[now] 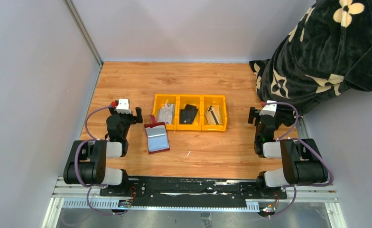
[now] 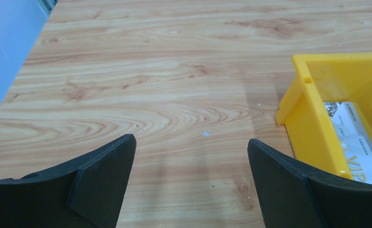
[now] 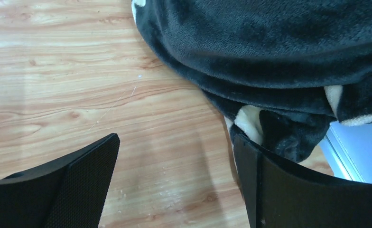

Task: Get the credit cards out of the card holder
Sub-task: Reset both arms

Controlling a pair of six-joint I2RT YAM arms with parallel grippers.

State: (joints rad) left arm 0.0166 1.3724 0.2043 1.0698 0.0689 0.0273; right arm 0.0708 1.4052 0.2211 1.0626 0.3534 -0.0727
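The card holder, a maroon wallet, lies open on the wood with its silvery sleeve up, just in front of the yellow tray. The credit cards lie in the tray: a silvery-grey card in the left compartment, a dark card in the middle, a tan-gold card on the right. My left gripper hangs open to the left of the holder, and between its fingers I see only bare wood. My right gripper is open to the right of the tray, with nothing in it.
A black blanket with cream flowers is heaped at the back right, and its edge reaches my right gripper's outer finger. In the left wrist view the tray's left wall and the silvery card show. Grey walls enclose the table.
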